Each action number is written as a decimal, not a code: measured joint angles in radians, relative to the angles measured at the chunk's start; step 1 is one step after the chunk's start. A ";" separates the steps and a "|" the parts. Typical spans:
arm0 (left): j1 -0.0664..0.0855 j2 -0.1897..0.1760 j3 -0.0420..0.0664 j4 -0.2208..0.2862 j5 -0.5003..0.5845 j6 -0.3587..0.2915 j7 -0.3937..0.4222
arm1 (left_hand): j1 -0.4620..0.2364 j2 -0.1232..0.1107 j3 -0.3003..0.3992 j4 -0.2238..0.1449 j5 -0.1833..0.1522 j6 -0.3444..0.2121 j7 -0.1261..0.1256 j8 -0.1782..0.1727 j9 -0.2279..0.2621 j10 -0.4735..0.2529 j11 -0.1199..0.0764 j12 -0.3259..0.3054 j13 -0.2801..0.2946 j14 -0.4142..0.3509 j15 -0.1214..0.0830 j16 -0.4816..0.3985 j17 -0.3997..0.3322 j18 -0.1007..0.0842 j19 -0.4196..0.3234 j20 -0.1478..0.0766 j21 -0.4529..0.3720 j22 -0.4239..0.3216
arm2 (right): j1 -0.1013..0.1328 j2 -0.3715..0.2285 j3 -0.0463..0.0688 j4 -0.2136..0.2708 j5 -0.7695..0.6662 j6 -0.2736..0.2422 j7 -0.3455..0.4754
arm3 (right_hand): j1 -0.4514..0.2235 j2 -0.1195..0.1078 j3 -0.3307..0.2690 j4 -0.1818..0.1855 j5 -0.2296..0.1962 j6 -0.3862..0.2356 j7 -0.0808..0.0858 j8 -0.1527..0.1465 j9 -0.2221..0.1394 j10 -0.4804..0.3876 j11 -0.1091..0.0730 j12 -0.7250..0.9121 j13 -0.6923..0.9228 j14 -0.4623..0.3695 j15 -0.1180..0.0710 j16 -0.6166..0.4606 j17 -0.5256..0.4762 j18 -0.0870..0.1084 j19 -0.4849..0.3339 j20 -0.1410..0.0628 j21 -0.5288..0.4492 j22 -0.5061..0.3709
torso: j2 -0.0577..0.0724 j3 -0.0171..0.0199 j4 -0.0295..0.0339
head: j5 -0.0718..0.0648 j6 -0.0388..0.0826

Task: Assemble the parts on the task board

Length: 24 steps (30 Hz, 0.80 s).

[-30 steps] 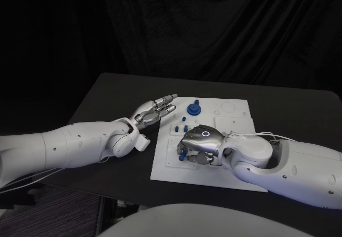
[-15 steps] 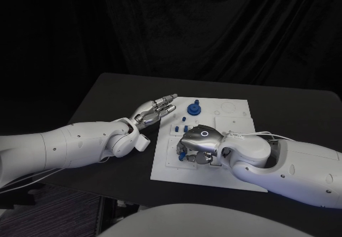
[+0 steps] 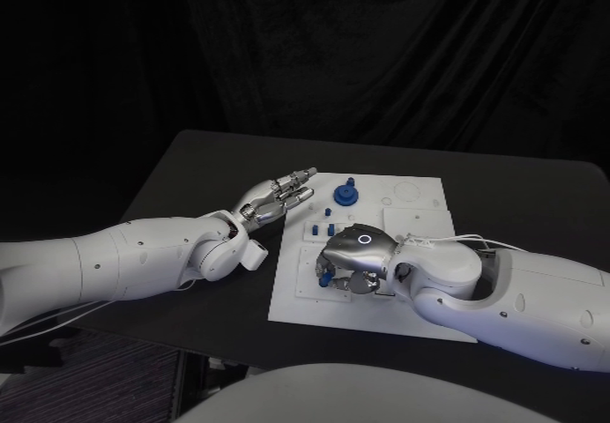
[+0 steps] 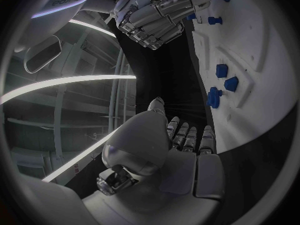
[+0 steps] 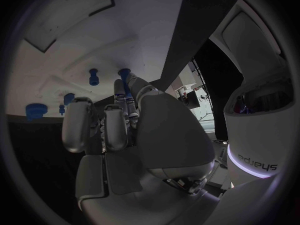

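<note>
We see the task board [image 3: 407, 264], a white plate, lying on the black desk [image 3: 509, 189], and both hands are at it. The right hand [image 3: 356, 257] is bent down over the near part of the board, with its fingers [image 3: 341, 280] curled toward the surface. A small blue part [image 3: 325, 278] shows just beside these fingertips, touching or almost touching them; we cannot tell if the fingers are clamped on it or only rest at it. In the right wrist view the fingers [image 5: 103, 127] lie close together, and beyond their tips some blue parts stand on the white board: a small peg [image 5: 94, 76], another one [image 5: 124, 74] right at the fingertips, and a bigger piece [image 5: 34, 110] well to the side.

The left hand [image 3: 278, 196] hovers at the edge of the board, with nothing in it; its fingers are stretched out, slightly apart, and point toward a larger round blue part [image 3: 345, 194] that stands near their tips. Three little blue pegs [image 3: 328, 211] stand between this part and the right hand. In the left wrist view, several blue parts [image 4: 223, 82] lie on the board beyond the stretched fingers [image 4: 187, 135].

The right arm covers the near right corner of the board. Behind the desk hangs a dark curtain [image 3: 382, 62].
</note>
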 measured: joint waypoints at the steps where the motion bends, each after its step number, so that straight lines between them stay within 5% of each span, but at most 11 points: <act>1: 0.000 0.000 0.000 0.000 0.000 0.000 0.000 | 0.000 0.000 0.000 0.000 0.000 0.000 0.000 0.000 0.000 0.000 0.000 0.000 0.000 0.000 0.000 0.000 0.000 0.000 0.000 0.000 0.000 0.000 | -0.002 0.000 -0.001 -0.001 0.000 0.002 -0.001 | 0.000 0.000 -0.001 -0.001 0.000 0.000 0.000 0.000 0.000 0.000 0.000 0.000 0.000 0.000 0.000 0.000 0.000 0.000 0.000 0.000 0.000 0.000 | 0.000 0.0001 0.0000 | -0.001 0.000; 17: -0.001 0.003 0.000 -0.002 0.000 0.011 0.000 | 0.000 0.000 0.000 0.000 0.000 -0.004 0.004 0.000 0.000 0.000 0.000 -0.005 0.000 0.000 0.007 0.000 0.000 0.000 0.004 0.004 0.000 0.000 | -0.003 0.004 0.001 -0.005 -0.001 0.008 -0.006 | 0.000 0.000 0.002 -0.004 0.000 0.000 0.000 -0.015 0.000 -0.009 0.010 -0.011 0.007 0.000 0.000 -0.011 -0.013 0.000 -0.004 0.004 -0.019 0.000 | -0.001 0.0008 -0.0006 | -0.001 0.000; 19: -0.001 0.005 0.000 -0.003 0.000 0.013 0.000 | 0.000 0.000 0.000 0.000 0.000 -0.004 0.004 0.000 0.000 -0.003 0.003 -0.005 0.000 0.000 0.007 0.000 0.000 0.000 0.004 0.004 0.000 0.000 | -0.003 0.006 0.001 -0.008 0.000 0.008 -0.006 | 0.000 0.000 0.002 -0.004 0.000 0.000 -0.006 -0.036 0.009 -0.029 0.017 -0.019 0.008 0.000 0.000 -0.011 -0.016 0.000 -0.007 0.007 -0.021 0.000 | -0.001 0.0008 -0.0004 | -0.002 0.000; 20: -0.001 0.005 0.000 -0.003 0.000 0.014 0.000 | 0.000 0.000 0.000 0.000 0.000 -0.004 0.004 0.000 0.000 -0.004 0.004 -0.005 0.000 0.000 0.007 0.000 0.000 0.000 0.004 0.004 0.000 0.000 | -0.003 0.008 0.001 -0.009 0.000 0.009 -0.006 | 0.000 0.000 0.002 -0.004 0.000 -0.029 -0.008 -0.054 0.068 -0.049 0.023 -0.029 0.008 -0.001 0.005 -0.016 -0.019 0.000 -0.012 0.011 -0.029 0.000 | -0.001 0.0008 0.0000 | -0.002 0.000; 21: -0.001 0.005 0.000 -0.003 0.000 0.015 0.000 | 0.000 0.000 0.000 0.000 0.000 -0.004 0.004 0.000 0.000 -0.004 0.004 -0.005 0.000 0.000 0.007 0.000 0.000 0.000 0.004 0.004 0.000 0.000 | -0.003 0.009 0.000 -0.011 0.000 0.010 -0.006 | 0.000 0.000 0.004 -0.002 0.000 -0.060 -0.007 -0.071 0.088 -0.066 0.027 -0.039 0.006 -0.001 0.011 -0.020 -0.023 0.000 -0.015 0.015 -0.035 0.000 | -0.001 0.0008 0.0001 | -0.002 0.000; 24: -0.001 0.006 0.000 -0.004 0.000 0.016 0.000 | 0.000 0.000 0.000 0.000 0.000 -0.004 0.004 0.000 0.000 -0.004 0.004 -0.005 0.000 0.000 0.007 0.000 0.000 0.000 0.004 0.004 0.000 0.000 | -0.004 0.011 -0.003 -0.018 -0.001 0.014 -0.006 | -0.018 -0.017 0.014 0.006 0.001 -0.184 -0.019 -0.140 0.061 -0.125 0.049 -0.065 0.000 0.000 0.029 -0.026 -0.035 0.000 -0.027 0.027 -0.056 0.000 | -0.001 0.0007 0.0001 | -0.003 0.000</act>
